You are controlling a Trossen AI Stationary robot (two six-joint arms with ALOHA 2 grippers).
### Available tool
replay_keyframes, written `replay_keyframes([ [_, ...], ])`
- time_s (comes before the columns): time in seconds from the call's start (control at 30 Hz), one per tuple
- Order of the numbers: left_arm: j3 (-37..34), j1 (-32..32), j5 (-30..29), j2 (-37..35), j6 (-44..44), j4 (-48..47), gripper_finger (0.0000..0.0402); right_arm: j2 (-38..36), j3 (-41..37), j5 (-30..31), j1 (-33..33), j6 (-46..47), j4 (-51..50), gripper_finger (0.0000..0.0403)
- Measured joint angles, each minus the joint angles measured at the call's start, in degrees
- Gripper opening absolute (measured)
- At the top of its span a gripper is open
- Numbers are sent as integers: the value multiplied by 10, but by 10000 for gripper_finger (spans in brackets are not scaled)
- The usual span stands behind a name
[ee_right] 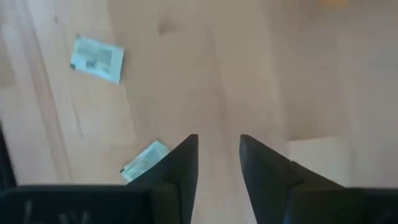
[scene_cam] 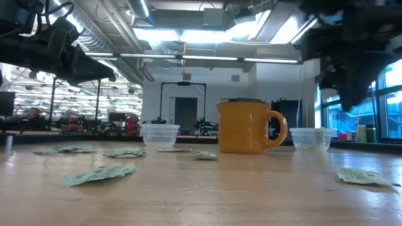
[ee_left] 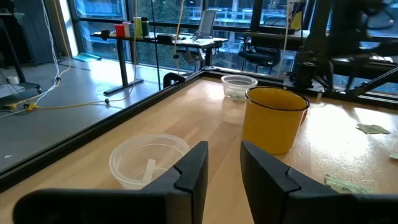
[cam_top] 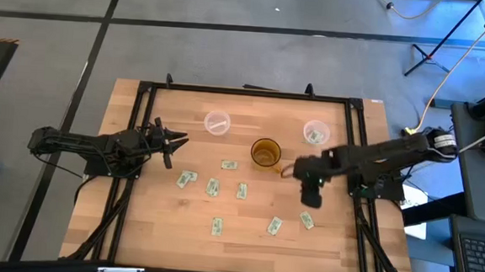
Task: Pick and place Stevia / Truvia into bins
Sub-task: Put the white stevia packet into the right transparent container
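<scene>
Several white-and-green Stevia packets lie flat on the wooden table, among them three [cam_top: 229, 164] [cam_top: 212, 186] [cam_top: 274, 226]. Two clear cups stand at the far side: the left one [cam_top: 217, 123] with a white stick inside and the right one [cam_top: 315, 132] with a packet inside. My right gripper [cam_top: 309, 197] is open and empty. It points down above bare wood, near a packet [ee_right: 144, 160] [cam_top: 306, 221]. My left gripper [cam_top: 173, 140] is open and empty, held level above the table. It faces the left cup [ee_left: 149, 160].
An amber-yellow mug [cam_top: 265, 153] stands between the two cups, its handle toward my right gripper. It also shows in the low view [scene_cam: 245, 127]. A black frame [cam_top: 245, 91] runs around the table's edges. Bare wood lies along the near edge.
</scene>
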Motion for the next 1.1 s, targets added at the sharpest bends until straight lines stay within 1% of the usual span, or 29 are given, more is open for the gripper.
replay_keyframes([
  [0.13, 0, 0, 0, 0, 0, 0, 88, 0, -30, 74, 93, 69, 44, 121],
  [0.23, 0, 0, 0, 0, 0, 0, 88, 0, -51, 116, 153, 96, 95, 121],
  [0.4, 0, 0, 0, 0, 0, 0, 88, 0, -77, 168, 215, 140, 156, 121],
  [0.57, 0, 0, 0, 0, 0, 0, 88, 1, -113, 178, 246, 199, 197, 121],
  [0.73, 0, 0, 0, 0, 0, 0, 88, 1, -146, 185, 271, 247, 208, 121],
  [0.83, 0, 0, 0, 0, 0, 0, 88, 1, -161, 185, 279, 259, 215, 119],
  [0.93, 0, 0, 0, 0, 0, 0, 88, 1, -175, 185, 283, 257, 228, 110],
  [1.1, 0, 0, 0, 0, -1, 0, 88, 12, -183, 191, 283, 209, 258, 89],
])
